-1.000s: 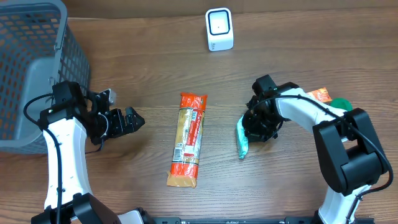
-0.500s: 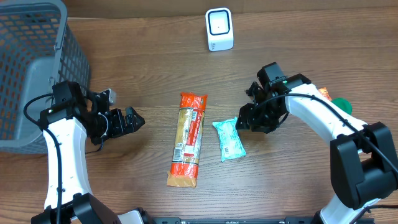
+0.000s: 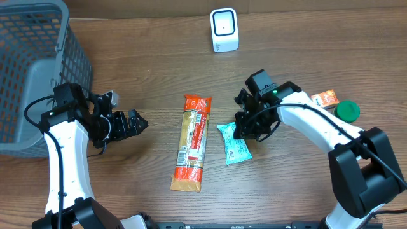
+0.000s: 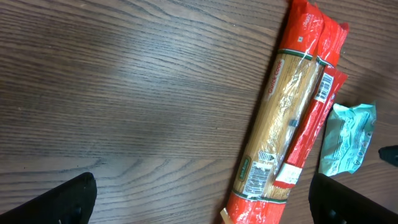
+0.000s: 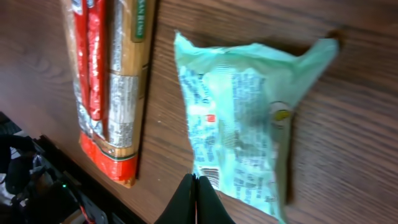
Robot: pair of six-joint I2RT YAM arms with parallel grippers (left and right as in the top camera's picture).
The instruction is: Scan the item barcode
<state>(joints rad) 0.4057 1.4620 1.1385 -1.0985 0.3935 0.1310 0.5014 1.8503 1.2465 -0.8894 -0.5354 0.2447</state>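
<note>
While my left hand (image 3: 141, 122) waits, spread wide and holding nothing, the big change is on my right side. Far left is the grey basket (image 3: 38, 76), and I can see nothing inside it. Next comes the long pasta bag (image 3: 194, 143), flat on the surface (image 3: 127, 57). Just beside it is the green pack (image 3: 234, 144). A second ago that pack sat further right, bunched up under my right hand (image 3: 243, 131). Now it lies flat next to the pasta, with what looks like a small barcode (image 5: 210, 175) facing up. My right hand let it go and is pressed together again at the pack's top edge, pinching nothing that I can see. The white scanner (image 3: 224, 30) stands at the back, well apart from the pack. So I think the barcode is found, but not yet shown to the scanner. Far right lie an orange packet (image 3: 326, 97) and a green lid (image 3: 347, 111).
</note>
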